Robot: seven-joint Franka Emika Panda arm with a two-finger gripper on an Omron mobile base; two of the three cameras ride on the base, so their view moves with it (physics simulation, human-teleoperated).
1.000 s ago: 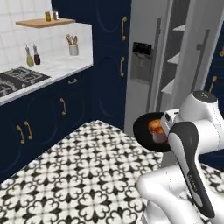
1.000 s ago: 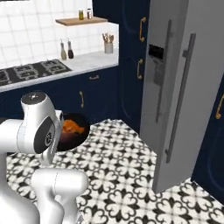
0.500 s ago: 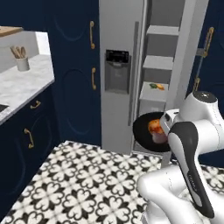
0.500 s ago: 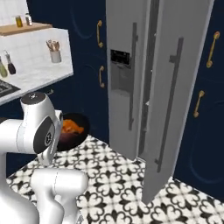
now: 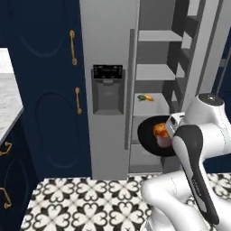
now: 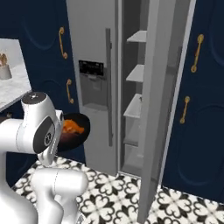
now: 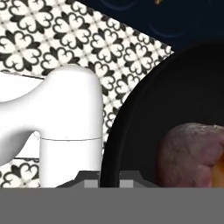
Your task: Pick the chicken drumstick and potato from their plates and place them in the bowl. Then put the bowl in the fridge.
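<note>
Before the fridge (image 5: pixel 108 67), whose right door stands open on grey shelves, one black bowl (image 5: pixel 149 133) hangs tilted, its rim pinched in the clenched gripper (image 7: pixel 109 177). Inside lie one potato (image 7: pixel 190 153) and one chicken drumstick (image 6: pixel 72 127).

A home kitchen: steel fridge (image 5: pixel 113 85) standing open, navy cabinets (image 5: pixel 45 90), patterned floor tiles (image 5: pixel 90 203).

The white arm (image 5: pixel 198 149) is folded close over its base, the elbow bent sharply. The gripper (image 7: pixel 109 177) is clamped on the rim of the bowl (image 7: pixel 144 109) and holds it at chest height.
</note>
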